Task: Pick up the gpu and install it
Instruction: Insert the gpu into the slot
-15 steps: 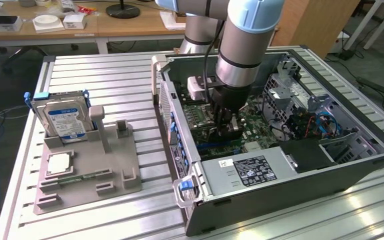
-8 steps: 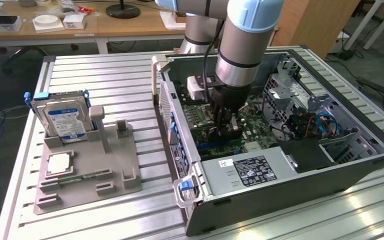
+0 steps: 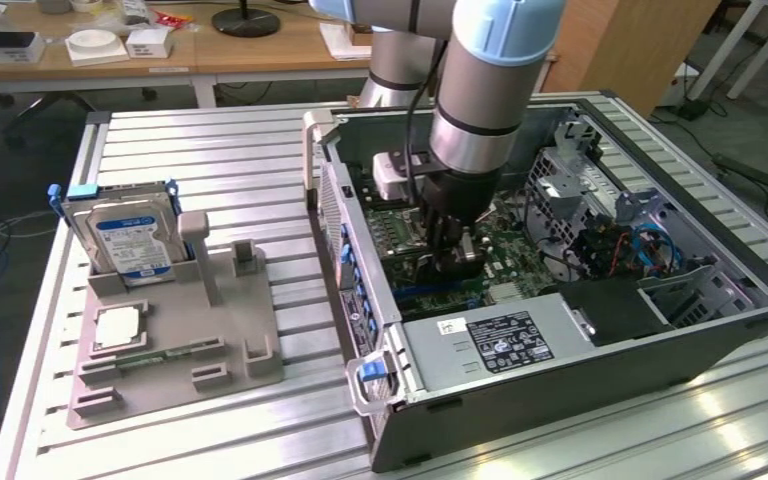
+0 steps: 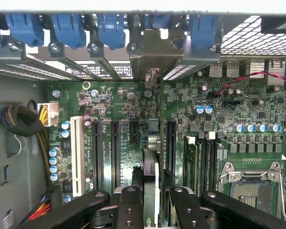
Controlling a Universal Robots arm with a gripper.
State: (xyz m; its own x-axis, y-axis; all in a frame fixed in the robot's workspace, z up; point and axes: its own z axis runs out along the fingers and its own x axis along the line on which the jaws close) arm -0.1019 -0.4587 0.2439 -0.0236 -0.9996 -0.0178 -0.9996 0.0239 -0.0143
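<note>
A black sticker with white print and small symbols [image 3: 500,341] is seen on the grey power supply box at the near end of the open computer case [image 3: 744,300]; its writing cannot be read. On the grey parts holder [image 3: 171,350] at the exterior view's left, a silver hard drive [image 3: 124,235] is stood upright in a slot, and a blue-and-white label is borne on its face (the words on it are too small to make out). A small square silver-topped chip [image 3: 115,328] is laid flat in a recess of the same holder, nearer the camera. White lettering is printed on the green motherboard [image 4: 124,114] beside its slots, but none of it can be read.

The gpu [image 4: 151,157] is seen edge-on in the wrist view: a thin dark card stood upright over the motherboard, with its narrow silver-grey bracket at the far end, up against the case's rear wall beneath the blue slot clips [image 4: 109,28]. It is lined up along the row of long black expansion slots, between two of them; whether its edge is seated in a slot cannot be told.

The gripper [image 4: 155,210] is lowered inside the case, above the motherboard. Its black fingers [image 4: 128,205] are closed partway, one on each face of the card, and the card is held between them. In the exterior view the gripper [image 3: 454,262] is seen deep in the case, just above the board.
</note>
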